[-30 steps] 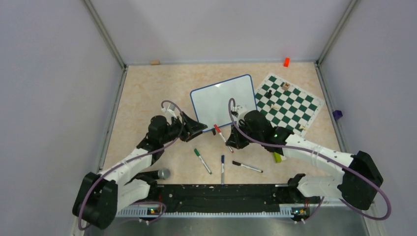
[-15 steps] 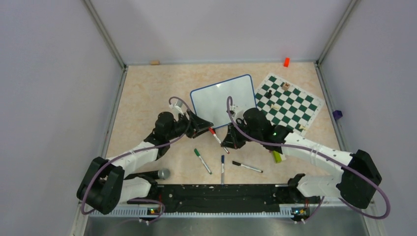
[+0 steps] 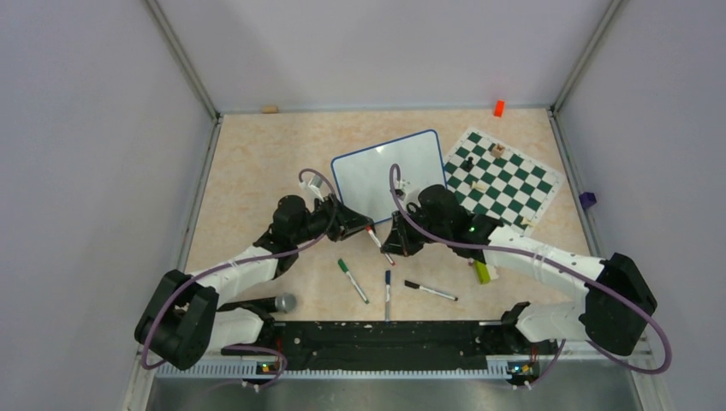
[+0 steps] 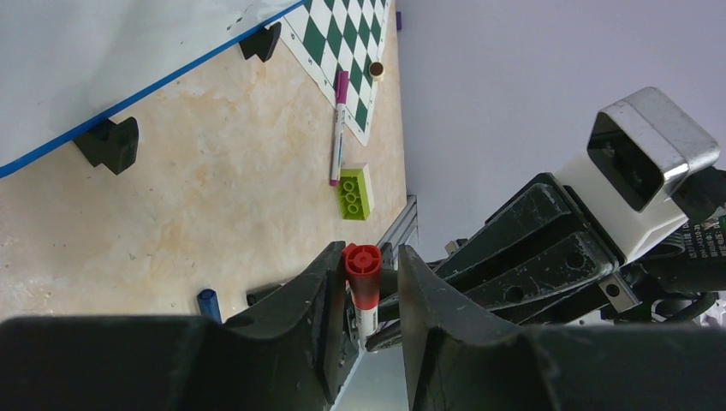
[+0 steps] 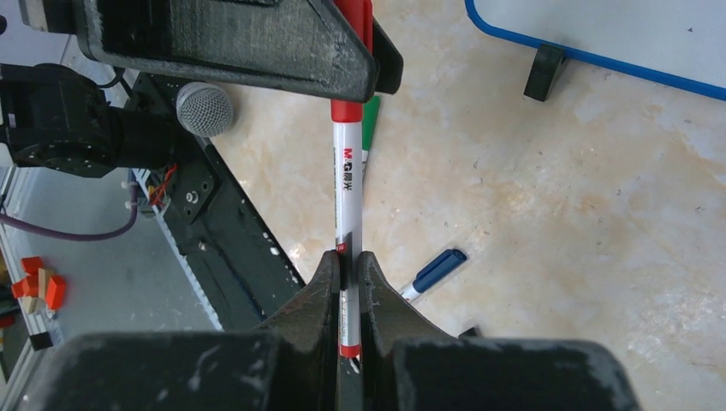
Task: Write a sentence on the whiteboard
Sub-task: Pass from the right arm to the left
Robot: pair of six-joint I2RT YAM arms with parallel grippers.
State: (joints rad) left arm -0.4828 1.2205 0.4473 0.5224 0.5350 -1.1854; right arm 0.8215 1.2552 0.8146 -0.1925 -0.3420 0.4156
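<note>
Several spare markers [image 3: 352,280], microphone [image 3: 282,302] lie loose; chess mat [image 3: 505,175] maybe touching whiteboard [image 3: 385,171].

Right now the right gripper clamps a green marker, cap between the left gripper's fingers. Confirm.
Not green: the right wrist view shows a red marker clamped in the right gripper, its red cap between the fingers of the left gripper.

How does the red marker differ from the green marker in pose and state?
The red marker is held above the table, pinched at its barrel by the right claw, its cap inside the left claw; the green marker lies flat on the table, untouched. The red one's cap is red, the green one's green. Both have white barrels and are capped.
</note>
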